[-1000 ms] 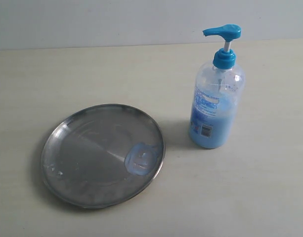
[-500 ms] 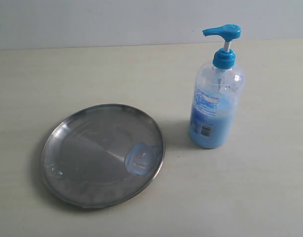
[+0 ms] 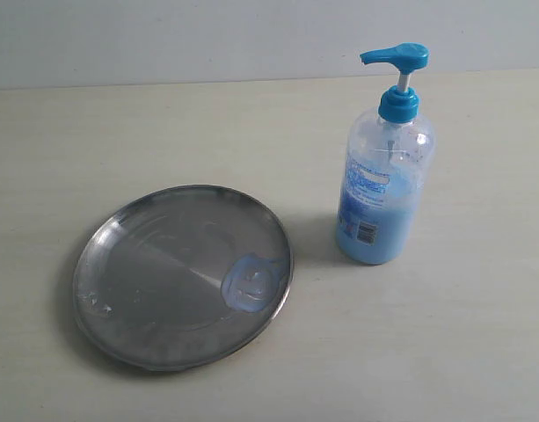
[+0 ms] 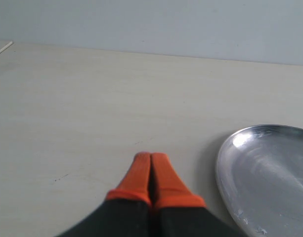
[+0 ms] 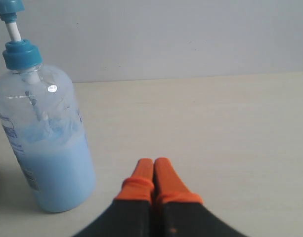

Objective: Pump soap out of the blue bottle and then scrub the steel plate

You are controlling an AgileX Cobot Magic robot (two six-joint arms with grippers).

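Observation:
The steel plate (image 3: 163,272) lies flat on the pale table, left of centre, with a pale blue smear of soap (image 3: 251,283) near its right rim. To its right stands the blue bottle (image 3: 383,176), upright, pump head up, about a third full of light blue liquid. Neither arm shows in the exterior view. My left gripper (image 4: 151,157) is shut and empty, its orange fingertips pressed together over bare table beside the steel plate's rim (image 4: 225,163). My right gripper (image 5: 153,161) is likewise shut on nothing, a short way from the blue bottle (image 5: 47,148).
The light wooden table (image 3: 445,352) runs back to a pale wall (image 3: 207,35).

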